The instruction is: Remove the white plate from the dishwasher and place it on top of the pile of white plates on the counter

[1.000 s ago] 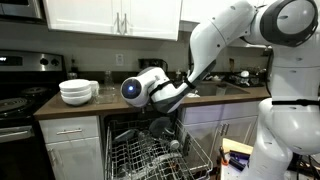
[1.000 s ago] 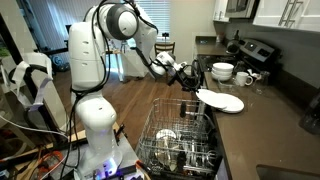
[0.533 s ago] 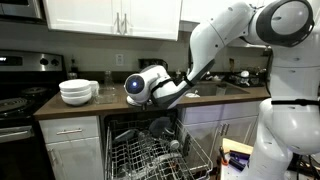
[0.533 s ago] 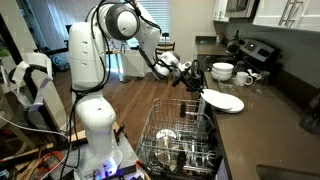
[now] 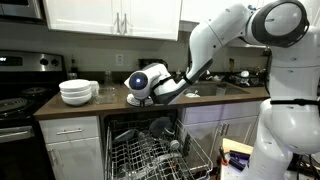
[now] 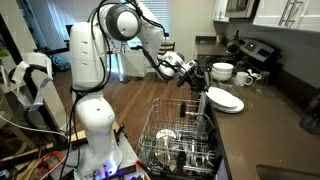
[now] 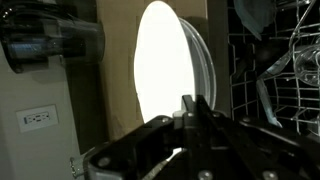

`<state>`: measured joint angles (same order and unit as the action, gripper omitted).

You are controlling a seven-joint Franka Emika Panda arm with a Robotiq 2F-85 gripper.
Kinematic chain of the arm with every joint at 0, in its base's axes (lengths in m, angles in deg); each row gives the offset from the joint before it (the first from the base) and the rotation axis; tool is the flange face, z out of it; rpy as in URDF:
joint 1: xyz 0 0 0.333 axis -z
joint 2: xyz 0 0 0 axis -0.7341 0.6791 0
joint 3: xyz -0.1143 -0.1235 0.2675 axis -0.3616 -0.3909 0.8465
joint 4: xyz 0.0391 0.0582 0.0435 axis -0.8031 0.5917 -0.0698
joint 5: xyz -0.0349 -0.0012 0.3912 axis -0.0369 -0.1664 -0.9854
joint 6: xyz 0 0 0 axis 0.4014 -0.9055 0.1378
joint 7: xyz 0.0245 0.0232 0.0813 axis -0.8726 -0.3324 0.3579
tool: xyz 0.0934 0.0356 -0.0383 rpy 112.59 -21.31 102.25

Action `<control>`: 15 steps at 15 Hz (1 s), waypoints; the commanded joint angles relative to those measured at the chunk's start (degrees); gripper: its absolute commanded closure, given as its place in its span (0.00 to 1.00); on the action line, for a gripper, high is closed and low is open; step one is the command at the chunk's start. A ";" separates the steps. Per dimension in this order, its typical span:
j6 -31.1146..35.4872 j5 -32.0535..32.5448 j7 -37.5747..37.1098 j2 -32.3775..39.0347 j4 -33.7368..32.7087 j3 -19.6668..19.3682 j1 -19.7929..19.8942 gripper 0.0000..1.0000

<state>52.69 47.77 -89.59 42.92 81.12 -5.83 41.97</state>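
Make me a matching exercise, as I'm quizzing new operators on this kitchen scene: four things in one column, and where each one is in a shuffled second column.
1. white plate
2. stack of bowls
3. wire dish rack
4. stove

A. pulled out of the dishwasher
B. at the counter's end nearest the bowls
C. clamped by its rim in the end effector, at the pile of white plates
D. standing on the counter

Pairs: 1-C, 2-D, 3-A, 4-B
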 commanded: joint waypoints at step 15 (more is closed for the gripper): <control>5.65 0.11 2.67 7.04 -9.07 -1.64 3.38 0.91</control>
<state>56.36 47.78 -89.23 49.00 73.88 -7.63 44.22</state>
